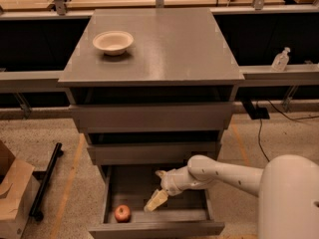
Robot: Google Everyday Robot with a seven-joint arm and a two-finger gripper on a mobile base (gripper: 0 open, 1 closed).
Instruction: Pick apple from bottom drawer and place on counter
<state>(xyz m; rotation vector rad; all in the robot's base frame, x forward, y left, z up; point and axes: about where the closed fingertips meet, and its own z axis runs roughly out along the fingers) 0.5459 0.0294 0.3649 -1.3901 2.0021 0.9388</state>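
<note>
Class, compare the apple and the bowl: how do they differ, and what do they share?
The apple is red-orange, the bowl white. The apple is smaller than the bowl. The apple lies in the open bottom drawer; the bowl stands on the counter. Both are round and unheld: the claw hangs in the drawer, beside the apple, apart from it.
</note>
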